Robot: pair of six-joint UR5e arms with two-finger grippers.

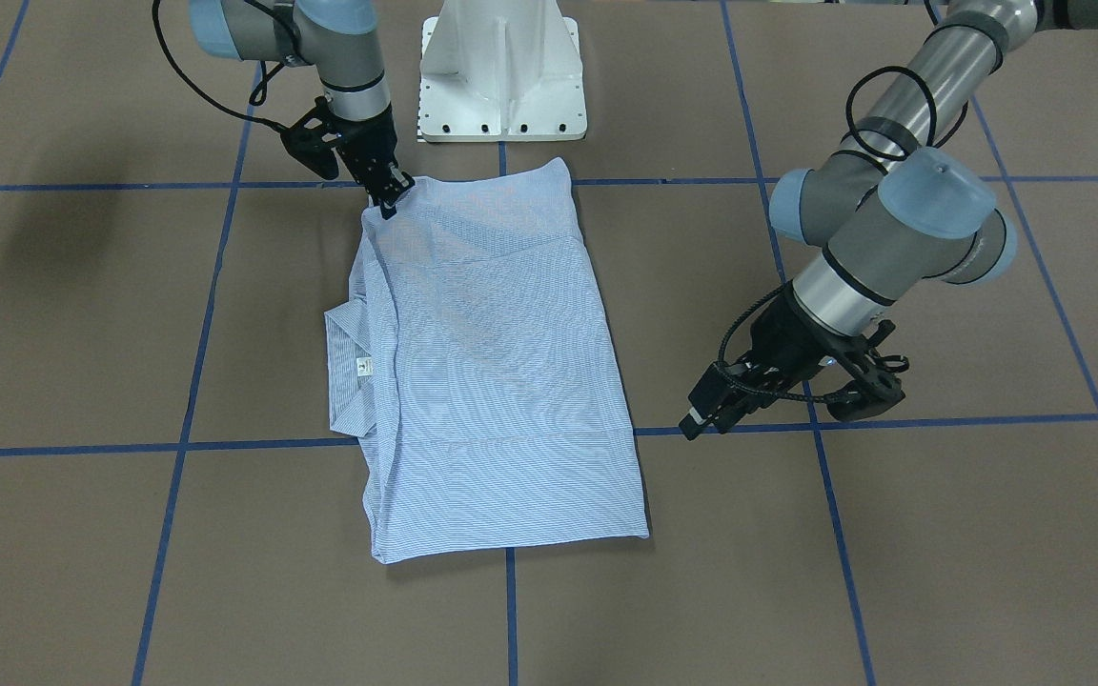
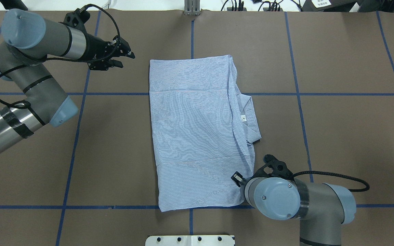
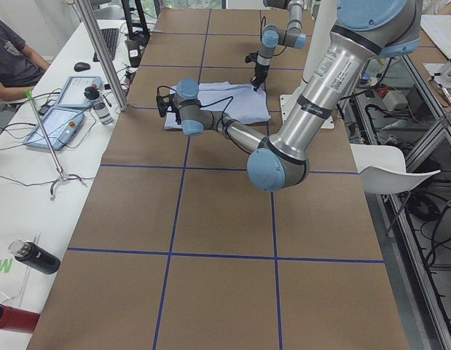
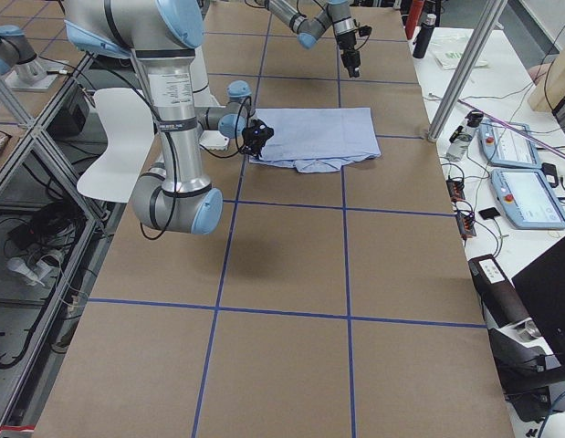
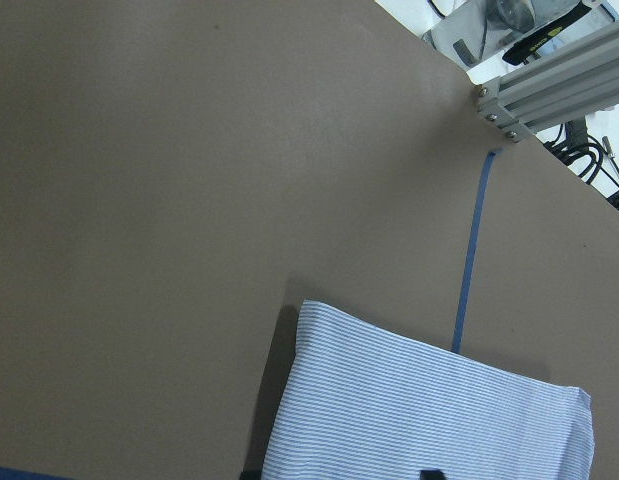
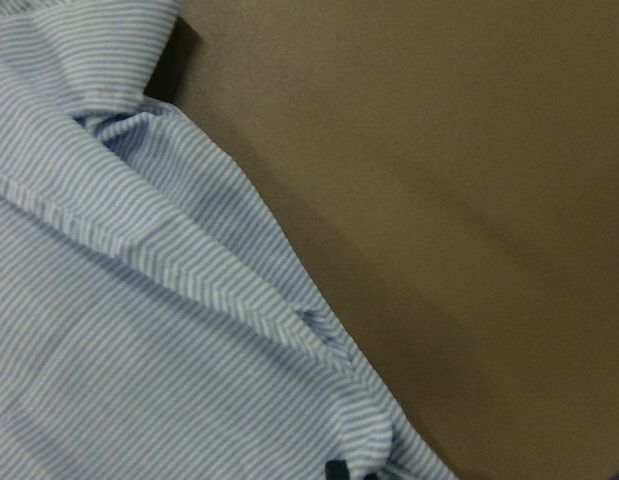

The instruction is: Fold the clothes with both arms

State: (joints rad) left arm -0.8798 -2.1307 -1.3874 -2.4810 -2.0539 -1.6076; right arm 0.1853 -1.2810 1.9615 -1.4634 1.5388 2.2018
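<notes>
Overhead exterior hides the right gripper under its own wrist, so the front-facing camera tells more. There the right gripper [image 1: 389,203] has its fingers drawn together on the corner of the shirt [image 1: 501,381] nearest the robot's base, apparently pinching the cloth so that this edge can be lifted and carried over. Beyond that grip the shirt lies flat on the table [image 2: 337,136], folded into a long rectangle, and the collar [image 2: 250,116] pokes out along the same side as the pinched corner. Near the diagonally opposite corner, the left gripper [image 2: 126,59] hovers with fingers spread, just clear of the cloth. It is probably lining up to take hold there so both arms can fold together.
</notes>
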